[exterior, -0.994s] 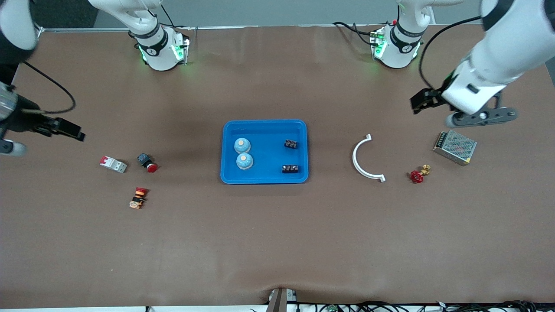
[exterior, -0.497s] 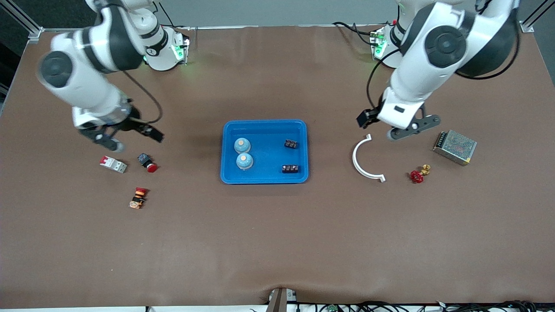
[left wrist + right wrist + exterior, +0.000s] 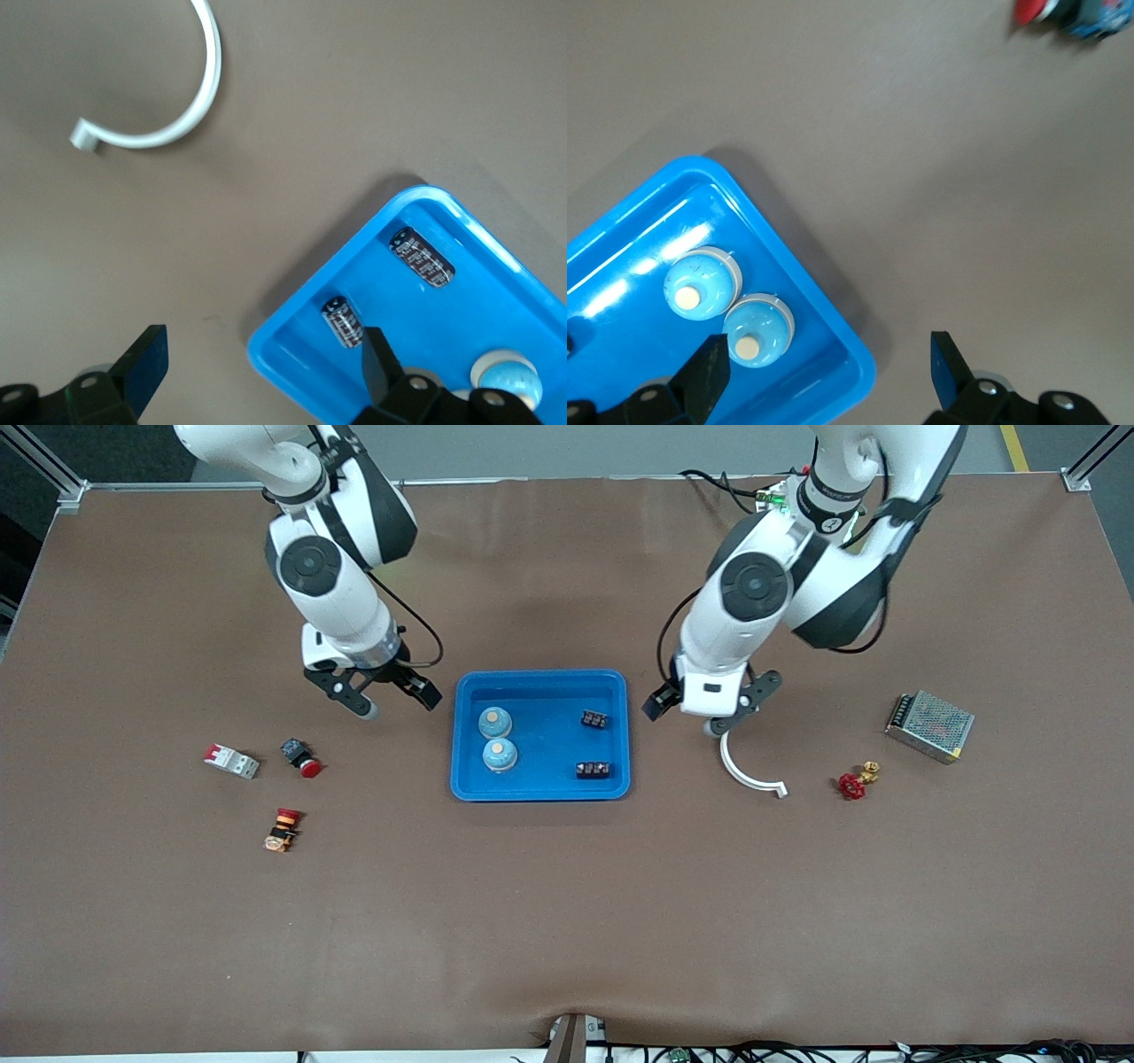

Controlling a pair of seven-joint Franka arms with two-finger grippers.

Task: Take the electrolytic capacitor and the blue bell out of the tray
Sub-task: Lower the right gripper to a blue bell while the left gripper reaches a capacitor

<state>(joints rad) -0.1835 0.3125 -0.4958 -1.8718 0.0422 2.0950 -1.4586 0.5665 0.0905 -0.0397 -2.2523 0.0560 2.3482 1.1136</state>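
Note:
A blue tray point(image 3: 545, 691) sits mid-table. In it are two light-blue bells point(image 3: 494, 721) point(image 3: 500, 755) at the right arm's end and two black capacitors point(image 3: 594, 718) point(image 3: 593, 770) at the left arm's end. My right gripper point(image 3: 388, 696) is open and empty, over the table beside the tray's edge; its wrist view shows the bells point(image 3: 702, 285) point(image 3: 757, 329) and the tray corner point(image 3: 855, 354). My left gripper point(image 3: 695, 716) is open and empty, over the table beside the tray's other edge; its wrist view shows the capacitors point(image 3: 423, 257) point(image 3: 343, 320).
A white curved bracket point(image 3: 744, 766), a red valve handle point(image 3: 855, 782) and a metal mesh box point(image 3: 929, 726) lie toward the left arm's end. A circuit breaker point(image 3: 231, 761), a red push button point(image 3: 301, 758) and an orange switch point(image 3: 283, 829) lie toward the right arm's end.
Both arms have swung in from the table's ends toward the tray. Each gripper now hangs beside a tray edge. Nothing on the table has moved.

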